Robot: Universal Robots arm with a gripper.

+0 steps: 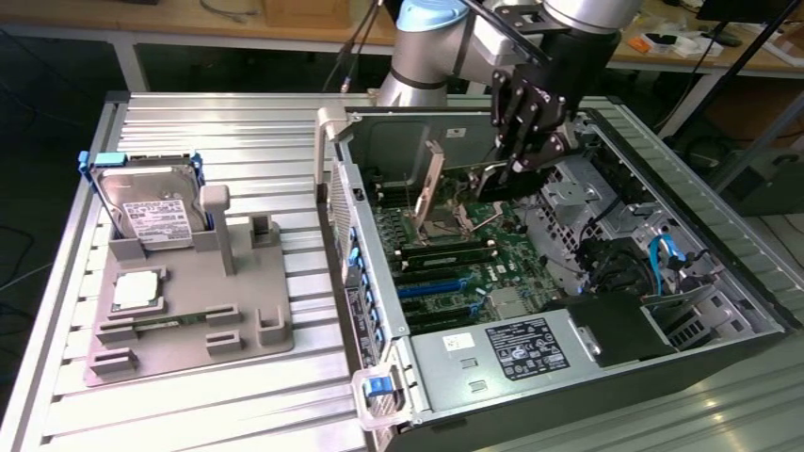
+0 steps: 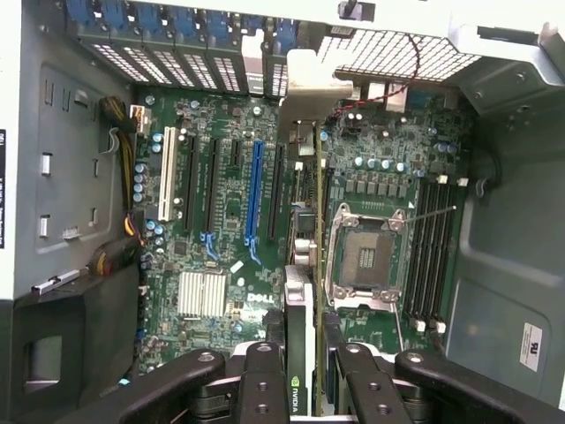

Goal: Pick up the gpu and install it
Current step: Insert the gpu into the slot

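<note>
Install step, well along by my judgement: the gripper (image 1: 509, 181) is hanging inside the open pc case (image 1: 337, 202), jaws clamping narrow on the gpu (image 2: 298, 344). The card is sitting edge-on between them, running ahead to its metal bracket (image 2: 309, 79) by the rear slots. The blue slot (image 2: 256, 194) is lying off one side of the jaws, the cpu socket (image 2: 364, 256) off the other. Can't tell if it's seated. Seating is calling for the card edge lined over its slot and a straight push.
</note>
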